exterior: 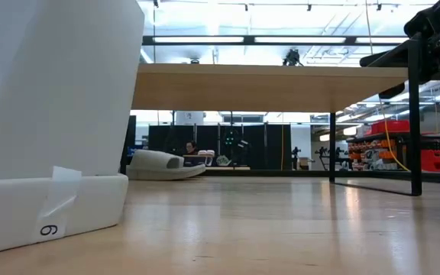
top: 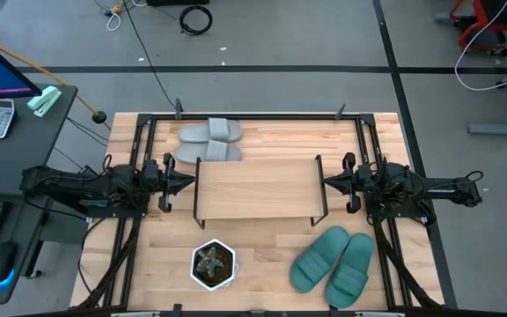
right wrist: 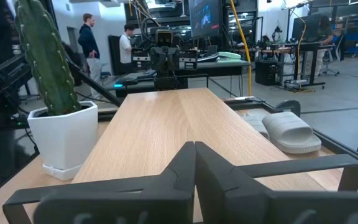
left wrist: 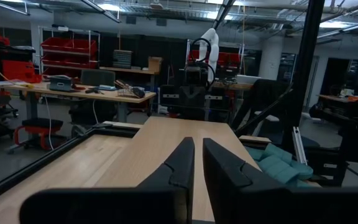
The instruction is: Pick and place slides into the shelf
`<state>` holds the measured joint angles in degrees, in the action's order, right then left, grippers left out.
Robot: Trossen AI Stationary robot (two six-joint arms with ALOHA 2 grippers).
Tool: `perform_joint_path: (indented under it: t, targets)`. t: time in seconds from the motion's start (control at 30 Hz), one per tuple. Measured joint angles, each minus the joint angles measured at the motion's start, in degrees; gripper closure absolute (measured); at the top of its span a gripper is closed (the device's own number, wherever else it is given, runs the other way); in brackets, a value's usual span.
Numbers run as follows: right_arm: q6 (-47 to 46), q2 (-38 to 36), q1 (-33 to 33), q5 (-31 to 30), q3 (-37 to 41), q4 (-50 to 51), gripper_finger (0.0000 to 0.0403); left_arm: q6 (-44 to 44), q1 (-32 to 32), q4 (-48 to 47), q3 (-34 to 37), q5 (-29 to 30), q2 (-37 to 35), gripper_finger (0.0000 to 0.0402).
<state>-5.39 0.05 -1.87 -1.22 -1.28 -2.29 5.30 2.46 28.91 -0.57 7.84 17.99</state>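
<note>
On the near side of the surface (top: pixel 148 255), close to the front edge, sit a white pot with a small cactus (top: pixel 212 264) and the green slides (top: pixel 333 263), lying side by side and a bit crooked. The pot is near the shelf's front, so an arm reaching low for the green pair could bump it and tip it over. Next comes the shelf (top: pixel 258 187), with nothing on its wooden top. Its thin black legs could catch a slide that is pushed in too low. The left end effector (top: pixel 183 183) waits just beside the shelf's left end, fingers almost pressed together and holding nothing. The right end effector (top: pixel 328 183) waits at the right end, pressed together and empty too. Farthest back, the grey slides (top: pixel 210 141) lie behind the shelf, so an arm must reach over or around it and might knock it.
</note>
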Motion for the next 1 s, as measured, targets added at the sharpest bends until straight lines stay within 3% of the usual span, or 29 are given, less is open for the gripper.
perform_joint_path:
  t: [1.0]
  targets:
    - [0.0,0.02,0.0,0.0,0.01,0.01,0.0389,0.02,-0.02,-0.01,0.0,0.0,0.0,0.0372]
